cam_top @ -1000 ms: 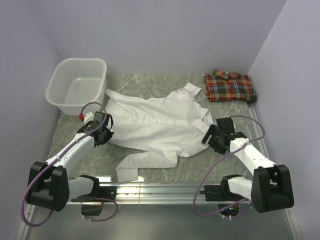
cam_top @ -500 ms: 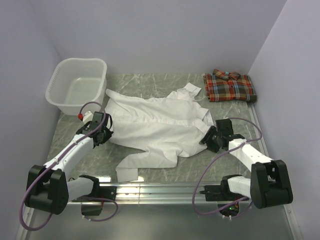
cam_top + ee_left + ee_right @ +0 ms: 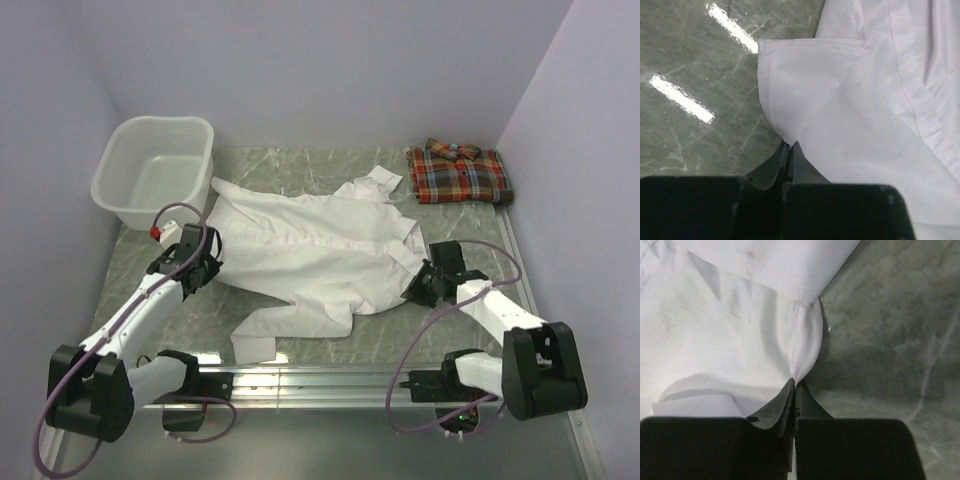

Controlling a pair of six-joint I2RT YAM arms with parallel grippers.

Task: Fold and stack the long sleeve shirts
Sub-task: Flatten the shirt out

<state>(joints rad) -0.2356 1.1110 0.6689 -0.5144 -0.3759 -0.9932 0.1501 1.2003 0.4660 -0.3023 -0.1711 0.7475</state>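
Grey marbled table (image 3: 190,315), purple walls. Nearest: left gripper (image 3: 207,270) pinched tight on the white shirt (image 3: 320,250) at its left edge, right gripper (image 3: 417,289) clamped on the right edge. Shirt spread mid-table. Way back: plaid shirt (image 3: 460,175) folded far right, laundry basket (image 3: 165,122) far left.

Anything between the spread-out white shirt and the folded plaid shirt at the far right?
Nothing. The top external view shows only bare grey-green marble tabletop between the white button-up cloth shirt and the folded red-orange plaid shirt.
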